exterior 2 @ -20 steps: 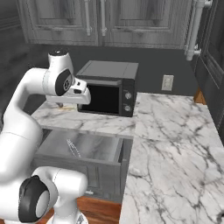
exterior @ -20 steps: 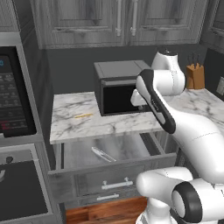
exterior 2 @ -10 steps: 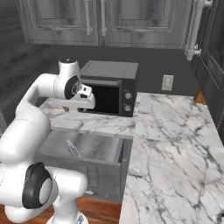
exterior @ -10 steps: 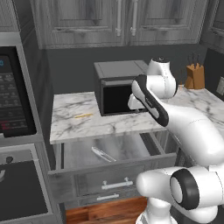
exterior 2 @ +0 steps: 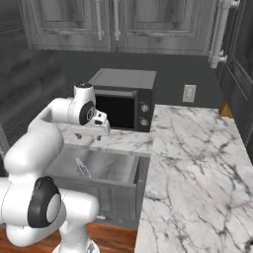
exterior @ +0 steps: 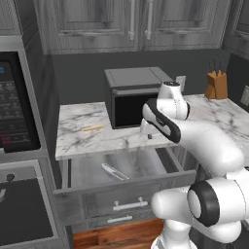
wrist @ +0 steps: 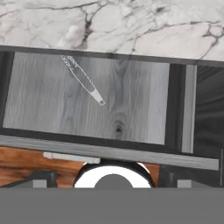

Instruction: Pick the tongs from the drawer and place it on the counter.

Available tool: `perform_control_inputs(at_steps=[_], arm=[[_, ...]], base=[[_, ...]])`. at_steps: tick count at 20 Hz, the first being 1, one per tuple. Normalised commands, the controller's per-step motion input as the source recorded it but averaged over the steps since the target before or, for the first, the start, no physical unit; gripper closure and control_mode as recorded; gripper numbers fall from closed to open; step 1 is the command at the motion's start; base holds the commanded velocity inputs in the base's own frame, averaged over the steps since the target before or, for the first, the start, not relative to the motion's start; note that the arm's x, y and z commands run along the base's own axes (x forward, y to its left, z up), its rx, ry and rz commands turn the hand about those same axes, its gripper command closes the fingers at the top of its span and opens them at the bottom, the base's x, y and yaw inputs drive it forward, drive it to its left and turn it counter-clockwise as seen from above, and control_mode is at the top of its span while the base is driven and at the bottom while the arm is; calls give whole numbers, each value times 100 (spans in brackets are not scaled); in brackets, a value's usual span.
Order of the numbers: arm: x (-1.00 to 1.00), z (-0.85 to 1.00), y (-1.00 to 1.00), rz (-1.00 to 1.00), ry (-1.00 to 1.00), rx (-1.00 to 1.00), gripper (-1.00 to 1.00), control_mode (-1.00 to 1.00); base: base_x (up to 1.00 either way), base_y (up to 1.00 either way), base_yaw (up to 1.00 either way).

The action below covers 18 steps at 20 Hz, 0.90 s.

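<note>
While hand (exterior: 145, 133) hovers above | tongs (wrist: 83, 79) lie in open drawer (wrist: 131, 109)

My left base view looks forward and down from behind the arm's left; my right base view does likewise from its right. Both share the open drawer (exterior: 126, 168), the bench (exterior: 85, 131) and the microwave (exterior: 131, 95). My hand view faces straight down, close over the drawer interior and bench edge

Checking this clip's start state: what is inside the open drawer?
The tongs lie alone on the drawer floor, angled, toward one side. In the left base view the counter edge hides the back of the drawer, so that part cannot be checked there.
</note>
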Motion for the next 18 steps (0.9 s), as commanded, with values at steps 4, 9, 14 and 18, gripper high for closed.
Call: perform_control_inputs(at_steps=[4,9,14,18], arm=[[0,-91,0,0,1,0,-100,-100],[6,-75,0,0,6,0,-100,-100],[24,-74,0,0,13,0,-100,-100],[23,-78,3,0,12,0,-100,-100]], base=[[0,0,0],[0,0,0],[0,0,0],[0,0,0]])
